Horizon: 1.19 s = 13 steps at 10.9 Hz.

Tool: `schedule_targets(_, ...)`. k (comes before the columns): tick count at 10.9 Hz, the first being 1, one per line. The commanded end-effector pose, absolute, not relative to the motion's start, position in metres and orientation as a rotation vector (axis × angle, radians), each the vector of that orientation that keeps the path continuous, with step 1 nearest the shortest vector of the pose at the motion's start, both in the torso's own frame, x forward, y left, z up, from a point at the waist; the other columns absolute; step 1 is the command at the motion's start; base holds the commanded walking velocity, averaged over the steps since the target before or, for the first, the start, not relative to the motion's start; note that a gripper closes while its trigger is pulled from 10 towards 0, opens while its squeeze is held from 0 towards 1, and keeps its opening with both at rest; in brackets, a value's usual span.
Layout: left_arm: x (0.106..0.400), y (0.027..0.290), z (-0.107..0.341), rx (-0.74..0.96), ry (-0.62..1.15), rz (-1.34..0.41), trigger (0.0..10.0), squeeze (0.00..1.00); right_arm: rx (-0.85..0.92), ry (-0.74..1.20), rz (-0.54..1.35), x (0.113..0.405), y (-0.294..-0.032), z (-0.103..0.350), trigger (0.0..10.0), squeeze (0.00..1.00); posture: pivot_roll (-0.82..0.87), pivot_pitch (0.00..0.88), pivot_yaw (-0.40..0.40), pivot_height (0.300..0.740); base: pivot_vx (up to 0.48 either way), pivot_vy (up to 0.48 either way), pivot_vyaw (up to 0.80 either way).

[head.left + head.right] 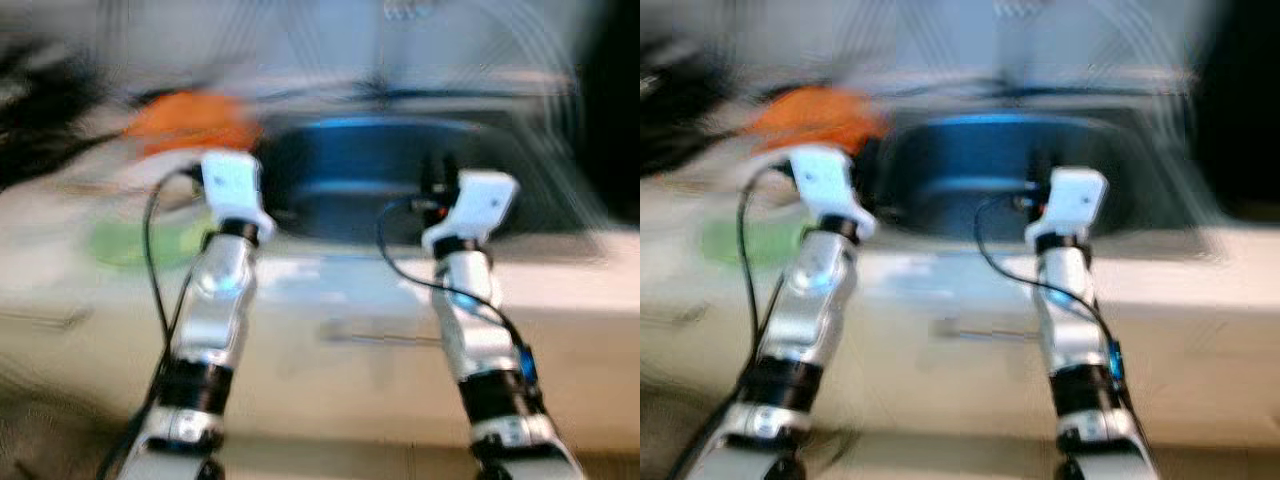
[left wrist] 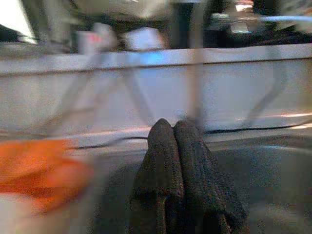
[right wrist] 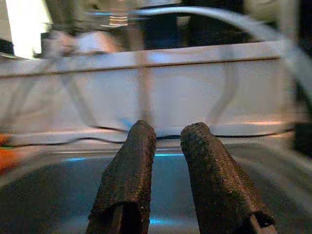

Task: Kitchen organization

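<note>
A: Starting at the upper left of the head views, what is lying there?

B: An orange thing (image 1: 190, 120) is sitting on the counter (image 1: 300, 285), too blurred to name, with a green patch (image 1: 140, 240) below it. The camera is shaking, so edges are smearing.

A: And the left end effector (image 2: 173, 131)?

B: It is reaching over the left rim of the sink (image 1: 380, 170). In its wrist view the two fingers are pressing together with nothing between them. The orange thing is lying just beside it, toward the left edge of the frame.

A: The right end effector (image 3: 168, 134)?

B: It is pointing forward over the sink at centre right, fingers parted by a small gap and gripping nothing.

A: So which arm is better placed?

B: I am judging the left one, since the orange thing is lying on its side of the sink, well apart from the right. Its long axis I cannot tell through the blur.
</note>
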State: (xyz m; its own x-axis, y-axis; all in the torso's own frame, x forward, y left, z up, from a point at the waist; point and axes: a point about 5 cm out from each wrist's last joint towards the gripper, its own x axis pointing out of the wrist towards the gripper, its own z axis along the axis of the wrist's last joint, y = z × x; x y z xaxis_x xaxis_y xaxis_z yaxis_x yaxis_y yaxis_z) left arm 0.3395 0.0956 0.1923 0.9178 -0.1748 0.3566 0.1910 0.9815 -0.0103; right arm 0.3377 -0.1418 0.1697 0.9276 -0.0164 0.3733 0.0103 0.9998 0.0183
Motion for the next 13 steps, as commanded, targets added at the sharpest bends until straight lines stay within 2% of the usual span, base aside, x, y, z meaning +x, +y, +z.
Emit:
schedule_targets(1, 0.340, 0.095, 0.197, -0.021, -0.379, -0.196, 10.0, 0.00, 0.020, -0.402, -0.016, 0.338, -0.140, 0.174, 10.0, 0.00, 0.06, 0.000, 0.066, 0.740, 0.311, 0.000, 0.00)
schedule_targets(3, 0.340, 0.095, 0.197, -0.020, -0.378, -0.198, 10.0, 0.00, 0.020, -0.403, -0.018, 0.338, -0.140, 0.174, 10.0, 0.00, 0.07, 0.000, 0.066, 0.740, 0.313, 0.000, 0.00)
schedule_targets(9, 0.335, 0.091, 0.199, -0.022, -0.394, -0.213, 10.0, 0.00, 0.024, -0.402, -0.014, 0.338, -0.138, 0.173, 10.0, 0.00, 0.07, 0.000, 0.067, 0.740, 0.000, 0.000, 0.00)
schedule_targets(12, 0.332, 0.120, 0.208, -0.036, -0.415, -0.108, 10.0, 0.00, 0.026, -0.400, -0.008, 0.338, -0.136, 0.172, 10.0, 0.00, 0.08, 0.000, 0.069, 0.740, 0.000, 0.000, 0.00)
schedule_targets(13, 0.327, 0.160, 0.217, -0.020, -0.440, 0.038, 10.0, 0.00, 0.027, -0.396, -0.004, 0.338, -0.135, 0.171, 10.0, 0.00, 0.08, 0.000, 0.070, 0.740, 0.000, 0.000, 0.00)
